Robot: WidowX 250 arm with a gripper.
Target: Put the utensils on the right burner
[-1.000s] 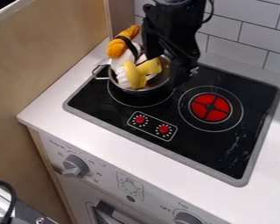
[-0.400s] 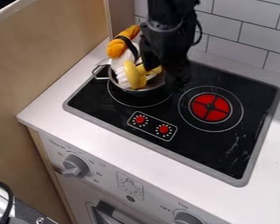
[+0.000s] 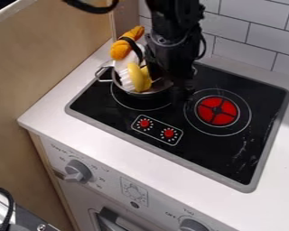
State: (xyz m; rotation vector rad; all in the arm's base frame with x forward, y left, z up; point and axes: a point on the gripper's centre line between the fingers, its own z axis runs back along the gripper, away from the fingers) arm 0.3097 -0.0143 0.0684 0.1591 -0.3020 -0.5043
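Note:
The black gripper (image 3: 171,83) hangs over the right side of the metal pot (image 3: 151,91), in front of part of it; how its fingers stand is hard to make out against the dark stove. The pot is on the left burner (image 3: 138,104). In it and over its rim lie a yellow piece (image 3: 138,76), a white bristled brush-like thing (image 3: 124,77) and an orange piece (image 3: 120,48) with a black band. The right burner (image 3: 216,111) has a red centre and bears nothing.
Two red knobs (image 3: 156,128) sit at the front of the black cooktop. The white counter (image 3: 119,151) surrounds it, with a tiled wall (image 3: 243,40) behind and a wooden panel (image 3: 50,58) at the left.
The arm has shifted and turned over the pot, its gripper now lower and covering more of the pot's right side and the right part of the yellow thing. The pot has stayed put.

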